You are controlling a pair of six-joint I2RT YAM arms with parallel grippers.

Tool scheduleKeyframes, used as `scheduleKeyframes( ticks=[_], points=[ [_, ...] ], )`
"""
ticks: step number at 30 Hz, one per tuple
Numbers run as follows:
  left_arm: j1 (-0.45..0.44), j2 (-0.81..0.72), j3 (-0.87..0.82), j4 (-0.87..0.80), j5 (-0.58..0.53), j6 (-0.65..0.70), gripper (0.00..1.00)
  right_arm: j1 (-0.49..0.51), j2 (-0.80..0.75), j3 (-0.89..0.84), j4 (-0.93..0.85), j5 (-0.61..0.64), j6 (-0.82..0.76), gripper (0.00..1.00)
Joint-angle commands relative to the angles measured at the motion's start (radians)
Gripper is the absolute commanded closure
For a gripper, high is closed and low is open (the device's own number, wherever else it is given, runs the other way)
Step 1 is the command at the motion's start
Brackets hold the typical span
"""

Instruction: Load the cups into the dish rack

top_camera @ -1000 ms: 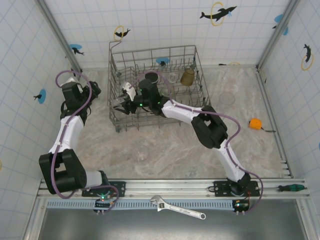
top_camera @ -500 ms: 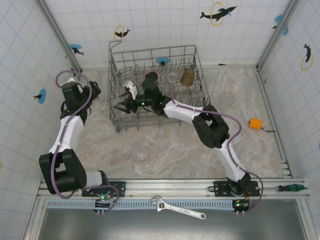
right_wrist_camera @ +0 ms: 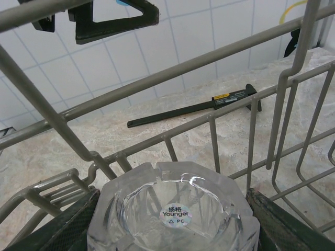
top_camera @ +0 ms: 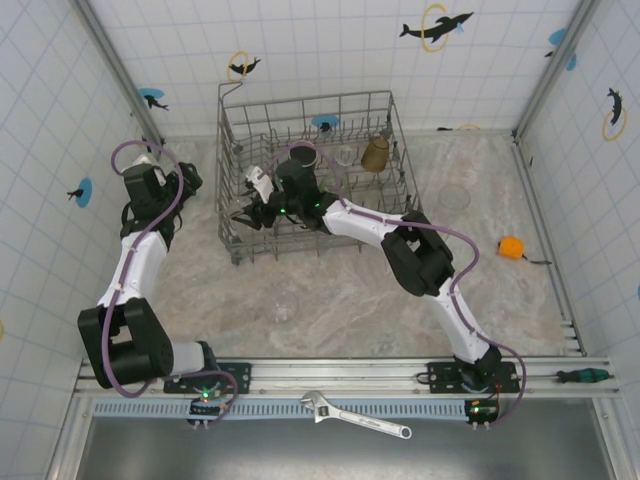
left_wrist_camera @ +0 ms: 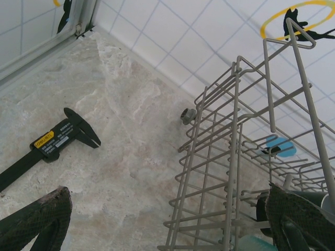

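Grips clear glass [right_wrist_camera: 172,209] in right hand [top_camera: 255,205], base toward wrist, low among tines at left end of dish rack [top_camera: 305,100] by tabletop's far edge, probably to seat it mouth-down; holds left hand [top_camera: 188,180] spread beside rack, clear of work.

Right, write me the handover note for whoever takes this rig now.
Left gripper: jaws open, empty, beside the left side of the dish rack.
Right gripper: jaws closed on a clear faceted glass, inside the rack near its left front.
Done: amber tumbler and small clear cup are in the rack.
Left: release this glass, then load the clear glass on the table in front of the rack and another clear glass to its right.
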Motion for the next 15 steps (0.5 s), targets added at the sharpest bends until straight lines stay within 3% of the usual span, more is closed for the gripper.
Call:
scheduleKeyframes(
  ticks=[1, 5, 11, 15],
  points=[
    [0.006, 0.011, -0.014, 0.019, 0.019, -0.013, 0.03, -0.008, -0.022, -0.013, 0.018, -0.003, 0.049, 0.7],
    [0.009, 0.009, -0.014, 0.019, 0.017, -0.013, 0.03, -0.003, -0.029, -0.014, 0.018, 0.008, 0.031, 0.69],
    [0.008, 0.0, -0.016, 0.029, 0.021, -0.006, 0.03, -0.056, -0.08, -0.012, 0.055, 0.046, 0.212, 0.77],
    [0.008, -0.016, -0.019, 0.048, 0.054, -0.012, 0.03, -0.091, -0.15, -0.017, 0.047, 0.106, 0.241, 0.77]
  ],
)
